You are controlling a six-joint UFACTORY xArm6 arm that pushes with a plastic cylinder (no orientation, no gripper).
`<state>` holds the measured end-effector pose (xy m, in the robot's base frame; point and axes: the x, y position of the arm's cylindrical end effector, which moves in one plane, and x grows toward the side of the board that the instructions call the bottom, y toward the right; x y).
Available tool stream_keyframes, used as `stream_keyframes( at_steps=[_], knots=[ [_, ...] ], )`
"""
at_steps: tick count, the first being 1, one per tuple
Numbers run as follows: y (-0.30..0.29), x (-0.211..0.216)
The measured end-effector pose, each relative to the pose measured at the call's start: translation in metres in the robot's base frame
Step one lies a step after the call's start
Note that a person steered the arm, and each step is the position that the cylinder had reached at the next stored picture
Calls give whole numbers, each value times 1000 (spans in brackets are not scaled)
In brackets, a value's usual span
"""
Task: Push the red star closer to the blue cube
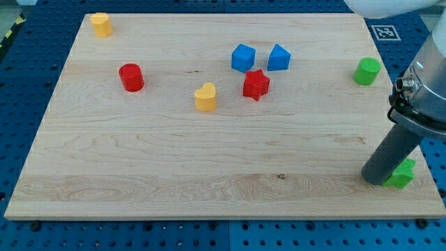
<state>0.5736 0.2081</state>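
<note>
Pale wooden board (pixel 139 160) on blue pegboard. Red star block (pixel 256 84) just below blue cube (pixel 243 57), almost touching. My tip (pixel 374 180), bare rod holding nothing, well apart at lower right beside green block (pixel 402 174).

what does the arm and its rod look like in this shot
My arm shows at the view's right as a pale grey rounded body with a black collar below it. From the collar runs a straight dark grey rod, plain and unmarked; my tip ends beside a green block. No cables show.
</note>
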Motion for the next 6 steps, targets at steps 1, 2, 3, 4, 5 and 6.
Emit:
stream_keyframes(
  at_steps=[1,2,3,4,5,6],
  knots=[
    [-49,-8],
    [-102,-47],
    [-124,-94],
    [-134,-110],
    [-134,-110],
    [-137,-130]
  ],
)
